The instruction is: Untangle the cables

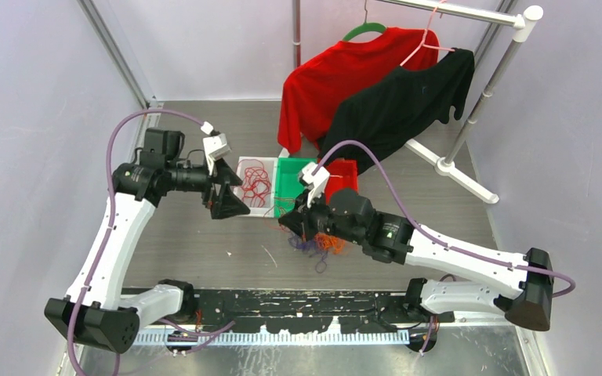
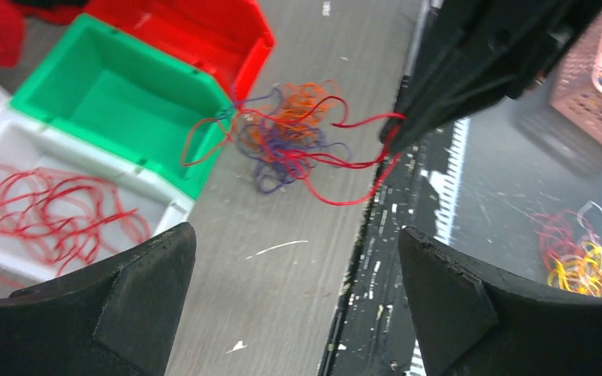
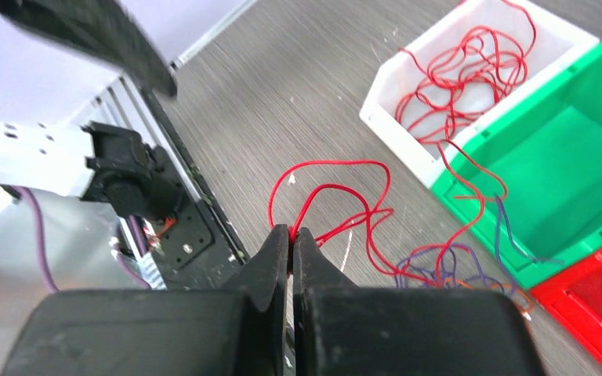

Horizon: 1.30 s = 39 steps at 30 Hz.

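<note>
The cables (image 1: 319,244) lie as a tangled heap on the worktop (image 1: 204,251), just in front of the green bin (image 1: 294,174). The right jaws are pinched shut on one red cable (image 3: 333,163), which loops slackly from the heap to them. The left jaws gape wide, holding nothing.

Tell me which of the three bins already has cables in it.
The white bin, at the row's left end, holds loose red cables; the green bin and red bin have bare floors.
</note>
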{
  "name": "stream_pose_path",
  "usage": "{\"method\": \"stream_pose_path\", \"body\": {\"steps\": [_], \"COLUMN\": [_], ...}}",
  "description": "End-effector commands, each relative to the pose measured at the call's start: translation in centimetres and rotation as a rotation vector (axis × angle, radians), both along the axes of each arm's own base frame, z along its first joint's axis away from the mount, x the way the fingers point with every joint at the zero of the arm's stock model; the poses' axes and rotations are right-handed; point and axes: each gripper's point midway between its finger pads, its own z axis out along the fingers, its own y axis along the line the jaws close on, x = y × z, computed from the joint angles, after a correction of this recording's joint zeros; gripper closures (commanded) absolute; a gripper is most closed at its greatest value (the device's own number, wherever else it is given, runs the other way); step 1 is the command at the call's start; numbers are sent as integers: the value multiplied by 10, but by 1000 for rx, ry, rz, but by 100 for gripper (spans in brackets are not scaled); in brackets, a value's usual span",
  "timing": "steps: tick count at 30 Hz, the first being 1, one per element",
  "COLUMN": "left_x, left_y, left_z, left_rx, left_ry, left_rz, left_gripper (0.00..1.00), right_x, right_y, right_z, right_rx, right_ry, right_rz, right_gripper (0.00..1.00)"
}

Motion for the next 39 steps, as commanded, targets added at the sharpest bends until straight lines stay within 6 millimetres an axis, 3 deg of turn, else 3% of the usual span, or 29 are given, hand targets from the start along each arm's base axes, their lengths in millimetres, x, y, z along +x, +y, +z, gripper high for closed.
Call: {"method": "stream_pose_path", "body": {"steps": [1,7,18,22,26,33,36,39], "left_x": [-32,-49,-48,-35,-21,-20,-11,9], "left_y": [-21,-34,-48,-53,-59,-59,-56,-47], "left_z": [6,-7,-11,-11,-3,3,7,20], "left_rx": [-91,-37,-5,-8,-32,-43,-18,34], "left_ry": [57,71,30,40,52,66,50,-26], "left_rz": [-165,-273,-331,-270,-202,-170,-110,-6], "left_gripper": [0,5,14,28,49,77,96,100], "right_x": [4,12,24,19,15,11,10,12], "right_y": [15,28,40,43,45,34,28,15], "right_z": [64,77,107,115,113,117,121,122], "right_rx": [174,267,491,556,578,618,622,619], "right_ry": [-33,19,151,200,236,233,223,189], "right_rz": [37,34,65,101,123,111,100,63], "right_gripper": [99,99,99,99,99,97,81,63]}}
